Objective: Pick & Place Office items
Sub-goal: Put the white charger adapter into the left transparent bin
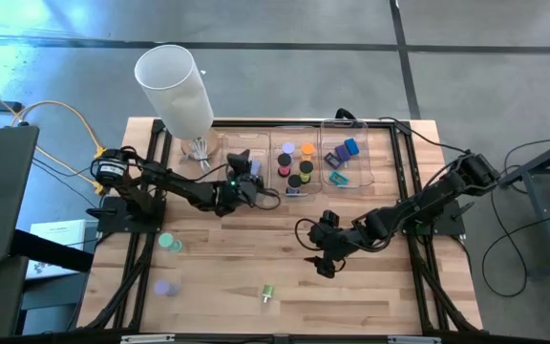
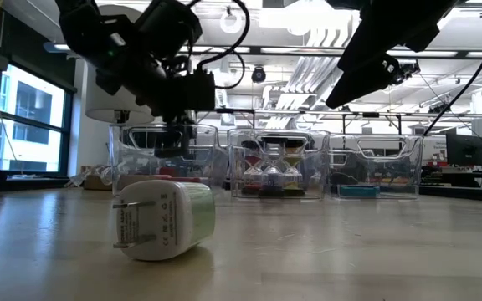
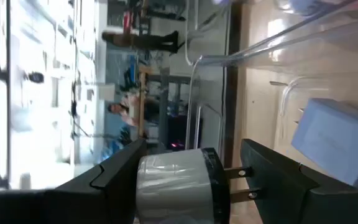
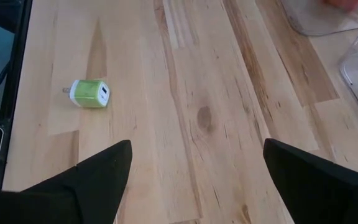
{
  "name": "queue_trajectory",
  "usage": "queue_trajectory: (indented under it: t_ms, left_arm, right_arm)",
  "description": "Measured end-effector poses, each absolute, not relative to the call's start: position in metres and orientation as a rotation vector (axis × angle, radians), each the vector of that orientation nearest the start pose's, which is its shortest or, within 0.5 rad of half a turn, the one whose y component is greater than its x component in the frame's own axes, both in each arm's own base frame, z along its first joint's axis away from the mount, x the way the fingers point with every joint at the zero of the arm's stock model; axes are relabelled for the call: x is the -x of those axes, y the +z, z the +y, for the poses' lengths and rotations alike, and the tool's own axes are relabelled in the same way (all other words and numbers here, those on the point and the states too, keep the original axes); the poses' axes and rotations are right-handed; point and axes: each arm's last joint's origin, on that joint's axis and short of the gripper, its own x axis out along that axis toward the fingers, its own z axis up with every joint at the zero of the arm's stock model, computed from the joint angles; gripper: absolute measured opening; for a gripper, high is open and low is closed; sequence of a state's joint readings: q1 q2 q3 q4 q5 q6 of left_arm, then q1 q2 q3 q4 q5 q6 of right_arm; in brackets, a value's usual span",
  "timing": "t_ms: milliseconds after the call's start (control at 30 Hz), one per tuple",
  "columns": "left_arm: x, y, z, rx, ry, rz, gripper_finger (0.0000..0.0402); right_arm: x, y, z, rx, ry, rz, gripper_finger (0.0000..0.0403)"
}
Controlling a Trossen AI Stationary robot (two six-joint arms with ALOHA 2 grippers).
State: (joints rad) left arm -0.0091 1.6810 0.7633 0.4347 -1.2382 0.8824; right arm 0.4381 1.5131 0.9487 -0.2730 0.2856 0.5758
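Note:
My left gripper (image 1: 251, 188) reaches from the table's left to the left clear tray (image 1: 240, 143) and is shut on a white plug with a black end (image 3: 179, 186). In the low view it hangs over that tray (image 2: 161, 163). A pale lavender block (image 3: 334, 140) lies in the tray beyond it. My right gripper (image 1: 323, 256) hovers open over bare wood, right of centre, with nothing between its fingers (image 4: 191, 180). A green-and-white plug (image 1: 267, 293) lies on its side near the front edge. A teal cap (image 1: 170, 244) and a lavender cap (image 1: 163, 287) rest at the front left. My left gripper has the plug between its two fingers, held end to end. The white back end (image 3: 143, 180) lies against one finger. The two metal prongs (image 3: 240, 182) point at the other finger (image 3: 278, 180). The fingers come in about level from the table's left. The plug is clear of the table.
The middle tray (image 1: 277, 134) holds black, orange, lavender and red pieces. The right tray (image 1: 370, 158) holds blue, purple and teal ones. A big white cylinder (image 1: 175, 86) stands at the far left behind the trays. Open wood lies between the arms and the front edge.

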Motion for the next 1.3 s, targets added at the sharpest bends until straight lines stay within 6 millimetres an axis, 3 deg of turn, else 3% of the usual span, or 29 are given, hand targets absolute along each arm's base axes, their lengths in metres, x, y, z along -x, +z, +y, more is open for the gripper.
queue_trajectory:
  t_ms: [233, 467, 667, 933, 1133, 1300]
  left_arm:
    - [-0.308, 0.181, 0.023, -1.187, 0.864, 1.033, 0.0241]
    - [-0.289, 0.230, 0.024, -1.016, 0.772, 0.793, 0.0241]
    - [-0.253, 0.260, 0.035, -0.765, 0.636, 0.680, 0.0241]
    - [-0.219, 0.255, 0.074, -0.282, 0.368, 0.724, 0.0241]
    - [-0.220, 0.241, 0.098, 0.047, 0.279, 0.703, 0.0241]
    - [-0.225, 0.223, 0.113, 0.176, 0.307, 0.762, 0.0241]
  right_arm:
    - [-0.283, 0.216, 0.123, -0.252, -0.083, 0.784, 0.0352]
    - [-0.286, 0.217, 0.119, -0.272, -0.095, 0.768, 0.0352]
    - [-0.290, 0.218, 0.112, -0.293, -0.105, 0.760, 0.0352]
    - [-0.295, 0.219, 0.100, -0.322, -0.120, 0.747, 0.0352]
    - [-0.299, 0.221, 0.095, -0.345, -0.116, 0.731, 0.0352]
    - [-0.299, 0.221, 0.094, -0.346, -0.121, 0.730, 0.0352]
